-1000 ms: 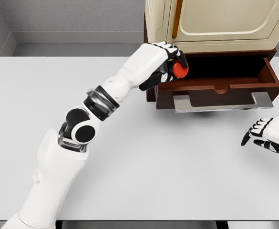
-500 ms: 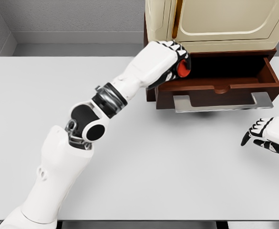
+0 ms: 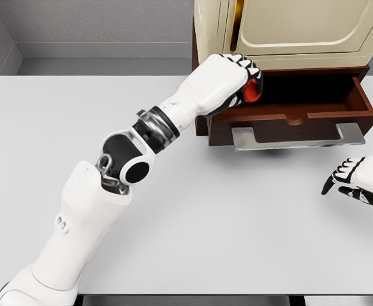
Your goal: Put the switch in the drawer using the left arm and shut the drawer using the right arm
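**Left hand holds the red switch over the open drawer's left end**

The left hand [image 3: 232,81] is wrapped around the switch [image 3: 252,90], its fingers curled tight over the top so that only a red-orange patch of the thing shows on the side facing the drawer. Hand and switch sit above the left end of the drawer [image 3: 294,108], just over its front left corner, with the switch above the dark interior rather than down on the drawer floor; whether it touches the drawer's wall cannot be told. The white left arm runs from the drawer's left corner down and away toward the near left of the table, bending at a dark elbow joint.

The drawer is pulled out, reddish-brown wood with a shadowed inside, a small notch in the middle of its front panel and a flat grey metal handle [image 3: 298,136] hanging along the lower front edge. Directly above the drawer stands the cream cabinet [image 3: 288,32], with a panelled door and a brownish vertical strip near its left side.

The right hand [image 3: 358,182] rests on the grey table [image 3: 192,223] well in front of the drawer's right end, near the right picture edge, its fingers loosely extended and holding nothing.
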